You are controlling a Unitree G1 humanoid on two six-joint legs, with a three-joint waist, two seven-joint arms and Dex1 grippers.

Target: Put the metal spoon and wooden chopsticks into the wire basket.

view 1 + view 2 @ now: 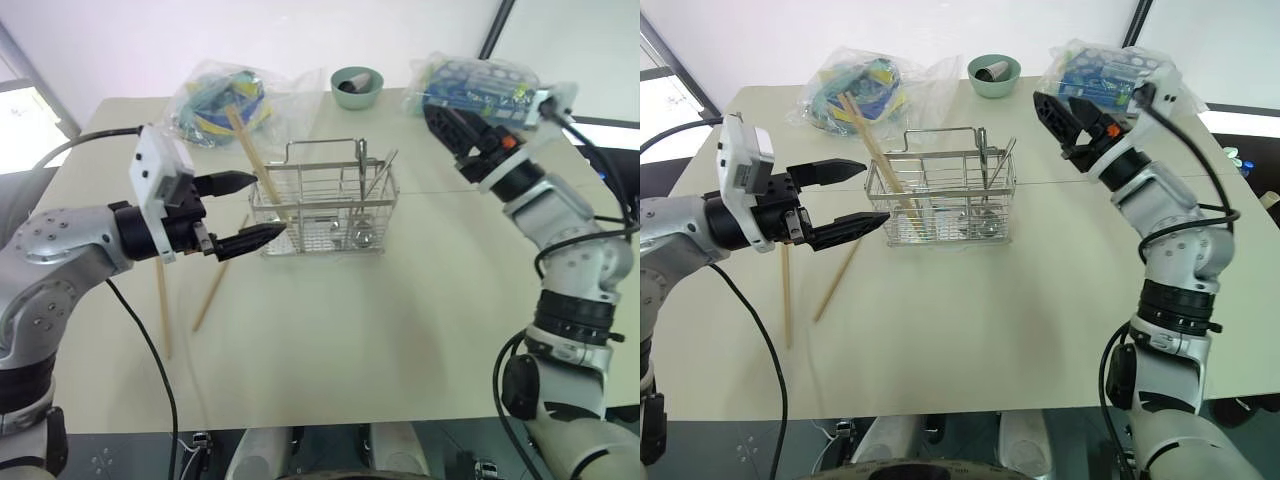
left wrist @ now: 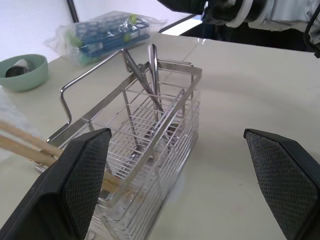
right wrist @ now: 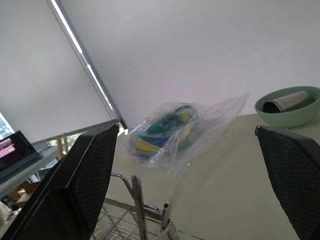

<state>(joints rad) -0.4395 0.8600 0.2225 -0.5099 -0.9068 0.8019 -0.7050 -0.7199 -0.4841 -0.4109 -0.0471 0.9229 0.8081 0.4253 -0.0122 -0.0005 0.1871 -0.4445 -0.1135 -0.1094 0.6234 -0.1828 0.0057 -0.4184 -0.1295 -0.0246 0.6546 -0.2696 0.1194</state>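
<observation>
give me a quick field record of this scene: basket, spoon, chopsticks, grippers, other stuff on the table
wire basket: upright at table centre
metal spoon: standing in the basket's right end, handle up
wooden chopsticks: two leaning out of the basket's left end; two more lying on the table left of it
left gripper: open, empty, beside the basket's left end
right gripper: open, empty, raised right of the basket
other: green bowl, two plastic bags at the far edge

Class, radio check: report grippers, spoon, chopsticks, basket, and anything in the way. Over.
Left gripper open beside basket; right gripper open, empty. Spoon in basket, chopsticks leaning in it. Two chopsticks lie on table. Nothing blocking them.
</observation>
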